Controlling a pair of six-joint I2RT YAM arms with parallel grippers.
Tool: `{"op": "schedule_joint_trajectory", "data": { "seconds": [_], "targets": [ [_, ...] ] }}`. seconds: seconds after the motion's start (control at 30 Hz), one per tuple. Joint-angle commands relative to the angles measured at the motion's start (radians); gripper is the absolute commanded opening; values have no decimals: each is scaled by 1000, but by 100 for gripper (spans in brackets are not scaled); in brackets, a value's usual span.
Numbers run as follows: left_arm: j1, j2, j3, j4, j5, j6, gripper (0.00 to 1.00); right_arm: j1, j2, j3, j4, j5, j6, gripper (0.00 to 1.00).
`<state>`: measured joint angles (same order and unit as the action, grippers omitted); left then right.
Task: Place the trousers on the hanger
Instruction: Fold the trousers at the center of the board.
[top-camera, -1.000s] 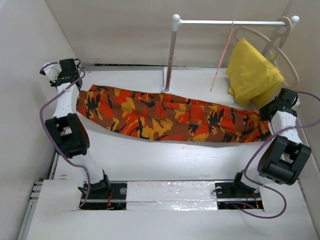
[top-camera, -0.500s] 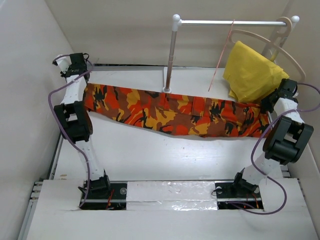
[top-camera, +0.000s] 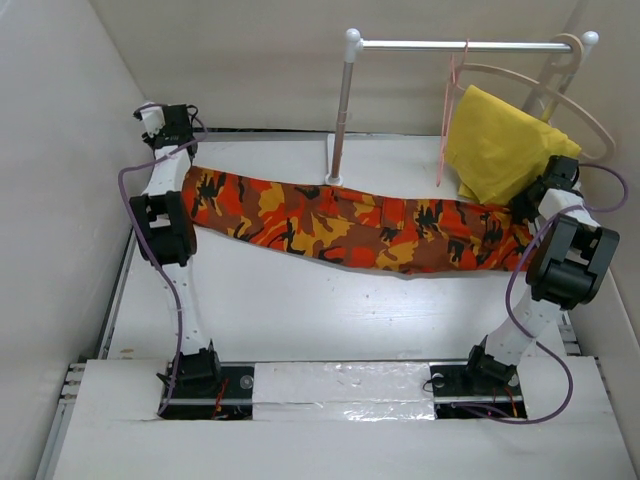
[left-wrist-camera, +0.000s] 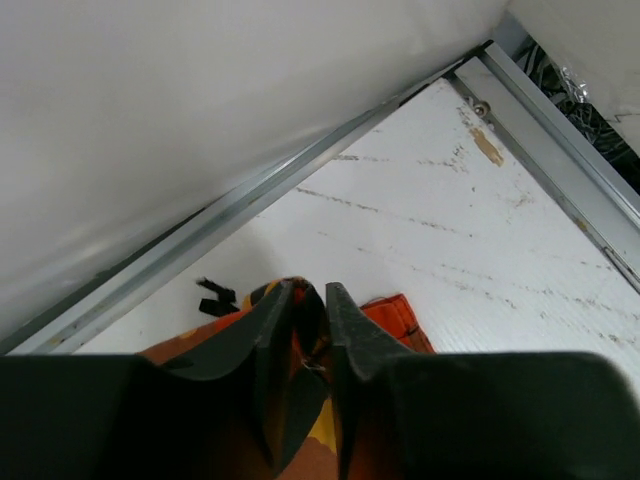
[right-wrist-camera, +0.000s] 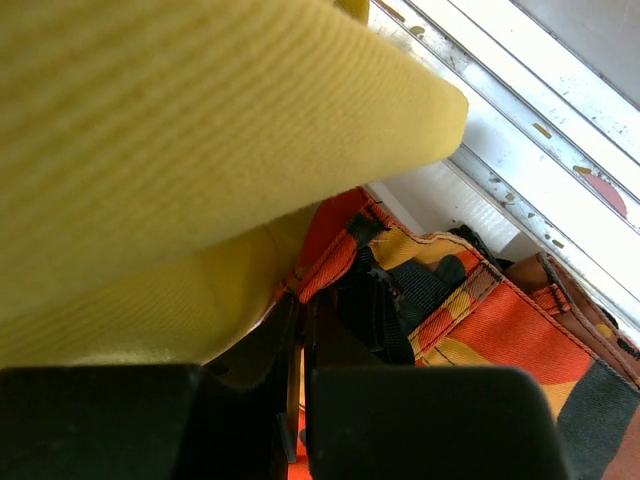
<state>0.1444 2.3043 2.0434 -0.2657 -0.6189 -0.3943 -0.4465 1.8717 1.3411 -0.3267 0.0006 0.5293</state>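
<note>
The orange, red and black camouflage fabric trousers (top-camera: 350, 225) are being held stretched below the thin pink wire hanger (top-camera: 445, 120), with the left gripper (left-wrist-camera: 308, 292) and right gripper (right-wrist-camera: 300, 320) each clamping an end. In the inspector's judgement, one end should be leading through the hanger while the cloth is staying taut.

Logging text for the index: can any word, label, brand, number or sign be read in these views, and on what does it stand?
None. No view shows readable text: the trousers, the hanger, the yellow cloth and the rail carry no legible word, number or logo.
</note>
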Motion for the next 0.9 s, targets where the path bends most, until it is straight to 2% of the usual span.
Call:
{"op": "schedule_joint_trajectory", "data": {
  "seconds": [0.0,0.1,0.13,0.2,0.23,0.4,0.5,0.53,0.57,0.6,0.7,0.73,0.87],
  "targets": [
    [1,12,63,65,-48,55,18,-1,-31,44,135,45,-6,4],
    [1,7,38,51,-53,58,30,-11,-57,29,152,7,-9,24],
    [1,-5,3,55,-54,60,40,-21,-68,24,155,1,-8,30],
    [1,-54,-40,80,-56,69,47,-21,-95,-3,170,-37,-5,42],
    [1,-74,-86,85,-59,69,53,-30,-129,-17,187,-57,6,54],
    [1,-226,-242,94,-54,48,58,-31,-261,-176,271,-116,50,84],
    [1,-313,-385,80,-30,0,58,-31,-362,-272,330,-151,63,87],
    [1,-331,-460,71,-9,-18,59,-31,-393,-345,378,-160,66,92],
    [1,-368,-532,59,28,-59,62,-41,-457,-428,414,-197,67,93],
    [1,-385,-532,56,28,-78,62,-41,-494,-428,414,-197,67,93],
    [36,-471,-690,80,163,-132,63,-41,-653,-610,480,-228,67,95],
    [37,-495,-769,126,239,-136,68,-41,-692,-656,514,-235,66,95],
    [47,-543,-870,178,330,-130,72,-41,-824,-897,575,-234,67,95]
  ]
}}
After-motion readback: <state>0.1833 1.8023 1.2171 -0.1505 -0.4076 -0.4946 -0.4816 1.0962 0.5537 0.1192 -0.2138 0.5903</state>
